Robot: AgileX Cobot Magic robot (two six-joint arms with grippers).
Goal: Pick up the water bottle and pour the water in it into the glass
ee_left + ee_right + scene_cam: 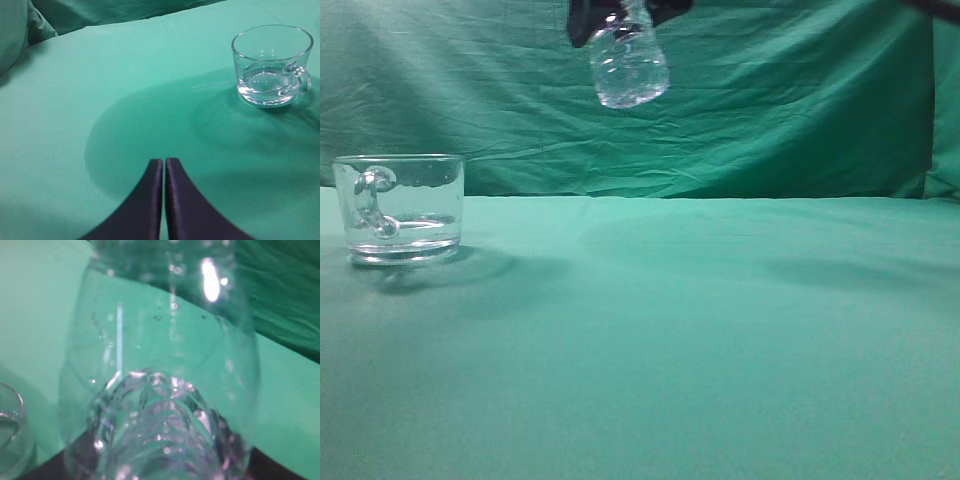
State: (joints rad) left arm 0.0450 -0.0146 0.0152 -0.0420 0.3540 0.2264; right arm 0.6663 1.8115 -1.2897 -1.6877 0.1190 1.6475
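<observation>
The glass [400,208], a clear mug with a curvy handle, stands on the green cloth at the left with a little water [415,225] in its base. It also shows in the left wrist view [272,65] at the top right. The water bottle [628,62] hangs high at the top centre, held by my right gripper [620,15], whose dark fingers clasp it. In the right wrist view the bottle [160,390] fills the frame with droplets inside; the glass rim [10,420] shows at the lower left. My left gripper [164,162] is shut and empty above the cloth.
A green cloth [720,330] covers the table, and a wrinkled green backdrop [800,100] hangs behind. A dark strip of arm [935,8] crosses the top right corner.
</observation>
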